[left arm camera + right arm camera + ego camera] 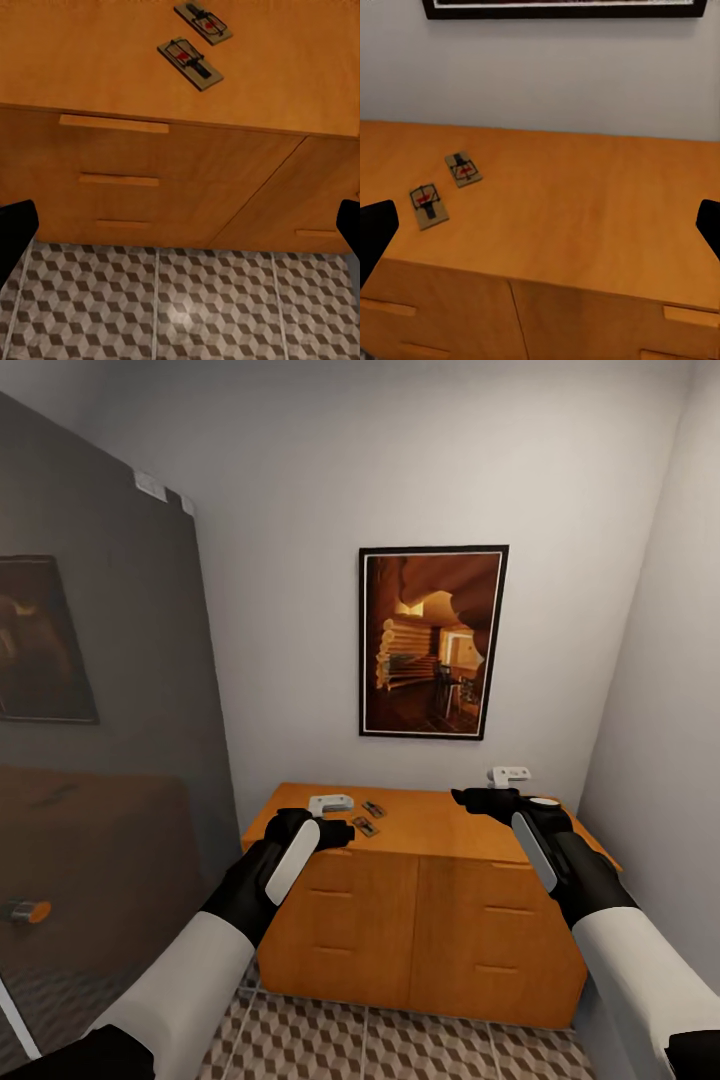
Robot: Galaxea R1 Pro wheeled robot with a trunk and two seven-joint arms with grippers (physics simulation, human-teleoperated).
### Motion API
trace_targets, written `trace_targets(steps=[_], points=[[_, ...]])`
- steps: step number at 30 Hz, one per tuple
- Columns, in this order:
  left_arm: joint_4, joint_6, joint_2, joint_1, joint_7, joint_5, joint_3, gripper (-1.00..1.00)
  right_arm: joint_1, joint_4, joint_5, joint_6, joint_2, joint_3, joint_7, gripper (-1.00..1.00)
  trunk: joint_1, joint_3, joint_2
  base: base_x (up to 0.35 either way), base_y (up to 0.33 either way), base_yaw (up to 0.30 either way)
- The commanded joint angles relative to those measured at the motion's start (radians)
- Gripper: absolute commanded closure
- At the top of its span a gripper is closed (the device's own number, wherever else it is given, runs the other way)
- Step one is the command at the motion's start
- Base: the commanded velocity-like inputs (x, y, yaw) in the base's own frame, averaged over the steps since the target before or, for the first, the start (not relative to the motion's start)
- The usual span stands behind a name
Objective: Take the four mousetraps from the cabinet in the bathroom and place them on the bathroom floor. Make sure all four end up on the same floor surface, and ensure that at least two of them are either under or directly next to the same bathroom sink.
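1. Hovering my left hand (335,830) at the cabinet's (420,930) front left edge, fingers apart and empty. Two mousetraps (369,818) lie flat on the top surface, just beyond that hand, side by side and not touching.
2. Risk: these boards are thin and flat. Coming down at a shallow angle, I judge a fingertip could push one into its neighbour or skid it toward the wall instead of getting under it.
3. Risk: only two traps visible; the rest may sit in the drawers, unconfirmed.
4. Right hand (480,798) is spread wide, empty, above the right part of the top, well apart from the traps. Reaching across could crowd the left arm.
5. Bathroom floor (400,1050) tiles lie below; a trap nudged off the edge drops uncontrolled.
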Motion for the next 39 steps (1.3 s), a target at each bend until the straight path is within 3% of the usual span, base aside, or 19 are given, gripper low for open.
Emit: trace_targets(steps=[1, 21, 39], points=[[0.0, 0.001, 0.0, 0.0, 0.01, 0.01, -0.001, -1.0, 0.0, -0.001, 0.0, 0.004, -0.001, 0.002, 0.001, -1.0, 0.001, 0.0, -0.001, 0.241, 0.0, 0.0], [0.002, 0.002, 0.0, 0.0, 0.011, 0.009, -0.001, -1.0, 0.0, -0.001, 0.002, 0.005, -0.001, 0.003, 0.002, -1.0, 0.001, 0.0, -0.001, 0.309, -0.006, 0.0], [0.005, 0.003, 0.0, 0.0, 0.014, 0.009, -0.001, -1.0, 0.0, 0.001, 0.004, 0.004, -0.001, 0.003, 0.002, -1.0, 0.001, 0.0, -0.001, 0.323, -0.131, 0.0]])
